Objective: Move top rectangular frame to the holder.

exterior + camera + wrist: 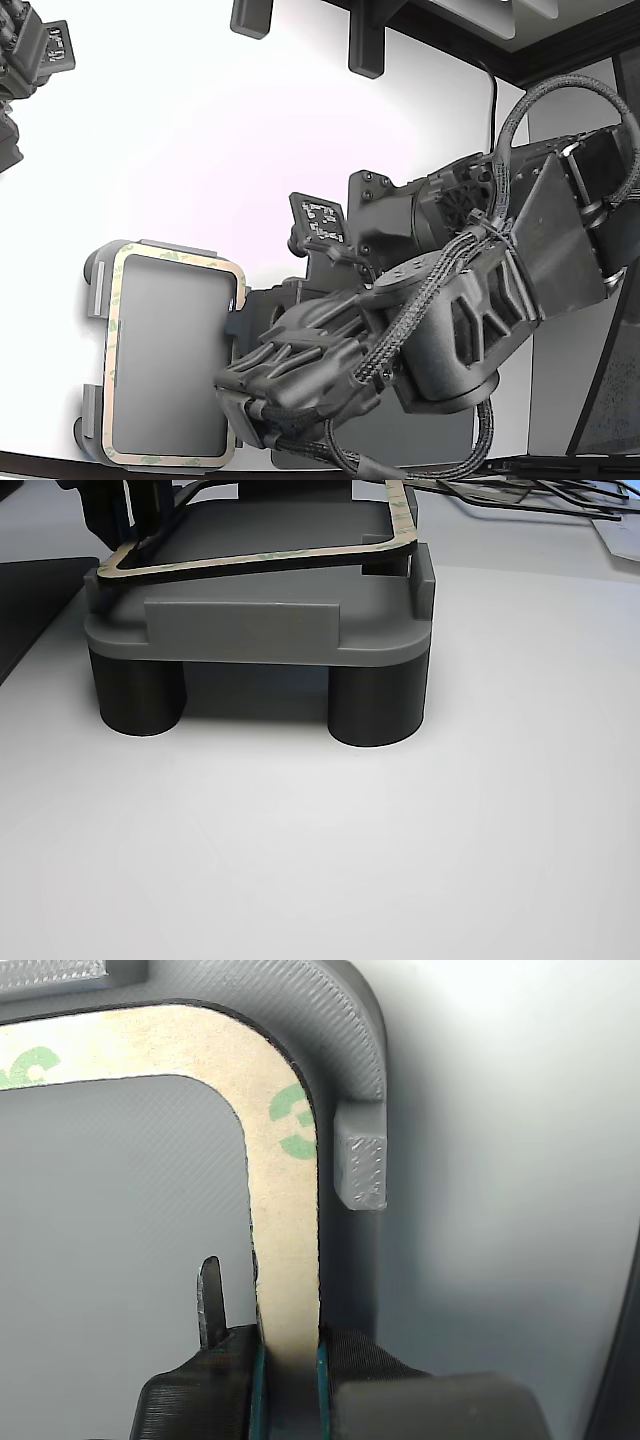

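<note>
At lower left of the exterior view, holder (95, 285) carries the top rectangular frame (112, 330), one side raised. Gripper (288, 1360) pinches its strip. Placement step judged under way; next: lower flat inside tabs (360, 1170), then release

bright white tabletop (200, 130)

Beige frame (112, 330) tilted over grey holder (250, 630).

White matte tabletop (400, 860) fills most of other view. Thin dark wire-like outlines (520, 495) lie at far edge, w/ a pale flat sheet corner (620, 535) beside them.
</note>
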